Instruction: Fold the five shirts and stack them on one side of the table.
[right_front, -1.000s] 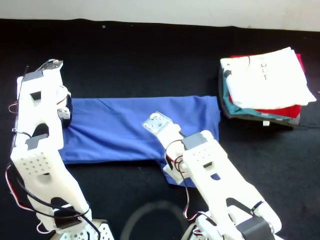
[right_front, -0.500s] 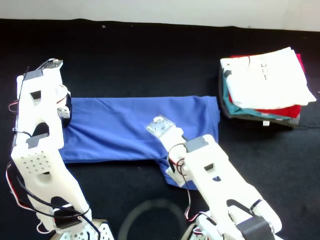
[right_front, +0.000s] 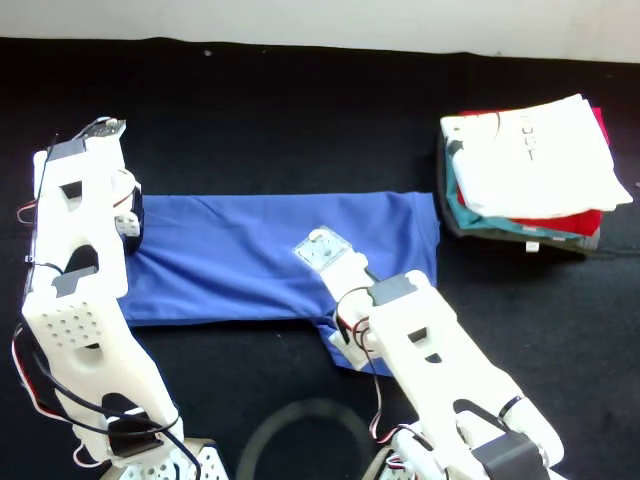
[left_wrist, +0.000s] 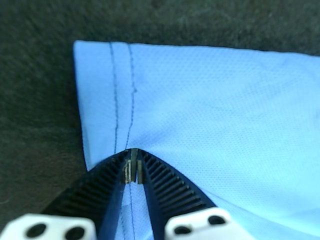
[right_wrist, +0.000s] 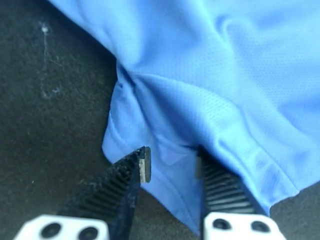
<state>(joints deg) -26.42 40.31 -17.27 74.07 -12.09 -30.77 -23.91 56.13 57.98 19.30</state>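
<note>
Black table (right_front: 300, 120), blue shirt (right_front: 240, 250) spread flat, folded stack (right_front: 530, 170) just beside

We see bare black table (right_front: 300, 110) across the upper band, room to pass. Upper right is blocked by the stack of folded shirts (right_front: 530, 175). The blue shirt (right_front: 240, 260) lies flat mid-frame. The left arm (right_front: 80, 300) walls the left edge, the right arm (right_front: 440, 370) the lower centre. There's bare table between them and at lower right.
</note>
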